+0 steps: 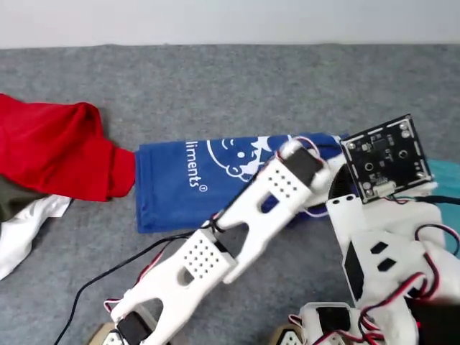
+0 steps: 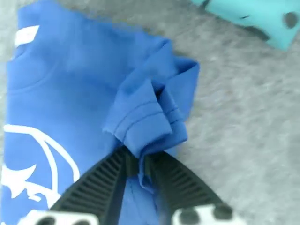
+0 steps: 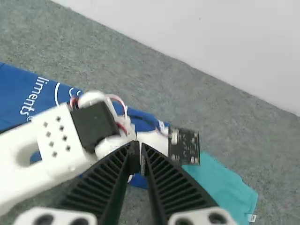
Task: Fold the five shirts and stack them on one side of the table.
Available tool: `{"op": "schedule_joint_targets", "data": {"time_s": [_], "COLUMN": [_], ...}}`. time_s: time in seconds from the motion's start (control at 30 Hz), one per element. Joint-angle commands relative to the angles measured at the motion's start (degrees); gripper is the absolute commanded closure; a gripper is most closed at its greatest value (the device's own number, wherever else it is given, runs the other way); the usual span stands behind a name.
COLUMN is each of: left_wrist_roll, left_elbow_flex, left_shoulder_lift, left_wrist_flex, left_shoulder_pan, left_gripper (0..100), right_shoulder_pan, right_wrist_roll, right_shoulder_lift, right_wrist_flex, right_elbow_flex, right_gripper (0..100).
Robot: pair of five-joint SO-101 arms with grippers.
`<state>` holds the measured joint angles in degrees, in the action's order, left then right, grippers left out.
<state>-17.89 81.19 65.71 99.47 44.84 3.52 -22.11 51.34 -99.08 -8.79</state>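
The left gripper (image 2: 138,158) pinches a bunched fold of the blue shirt (image 2: 70,93) — the right gripper (image 3: 135,151) hangs above it, fingers pressed together.

Both arms are of white plastic. The left arm (image 1: 237,223) has flat links with grids of small round holes. Its black motor block (image 1: 305,167) sits just beside the black square circuit board (image 1: 388,162), which carries small silver parts. Thin red and white cables (image 1: 307,141) loop out of this motor. More red cables run along the right arm (image 1: 381,251), near the same board. The left gripper (image 2: 138,157) and the right gripper (image 3: 137,151) have black ribbed fingers (image 2: 93,187) on white bases with dark screw holes.
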Motion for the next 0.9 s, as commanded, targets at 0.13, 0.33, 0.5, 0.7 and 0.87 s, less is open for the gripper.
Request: {"op": "schedule_joint_targets", "data": {"time_s": [0.13, 0.33, 0.5, 0.7, 0.87], "left_wrist_roll": [-0.97, -4.04, -6.24, -6.86, -6.86], "left_elbow_flex": [2.51, 1.98, 1.54, 1.54, 1.98], "left_shoulder_lift": [-0.35, -0.09, 3.43, 5.19, 4.75], "left_wrist_flex": [-5.01, -9.67, -12.75, -13.27, -12.04], "left_shoulder_pan": [-3.25, -3.52, -5.19, -8.09, -8.88], "left_gripper": [89, 89, 89, 89, 89], "right_shoulder_pan": [0.66, 0.66, 0.66, 0.66, 0.66], "right_wrist_roll": [0.62, 0.62, 0.62, 0.62, 0.62], "right_shoulder_lift": [-0.13, -0.13, -0.13, -0.13, -0.13], "right_wrist_flex": [1.01, 2.77, 2.86, 2.59, 2.59], "right_elbow_flex": [0.7, 0.79, 0.88, 0.88, 0.88], "right_gripper": [98.7, 98.7, 98.7, 98.7, 98.7]}}
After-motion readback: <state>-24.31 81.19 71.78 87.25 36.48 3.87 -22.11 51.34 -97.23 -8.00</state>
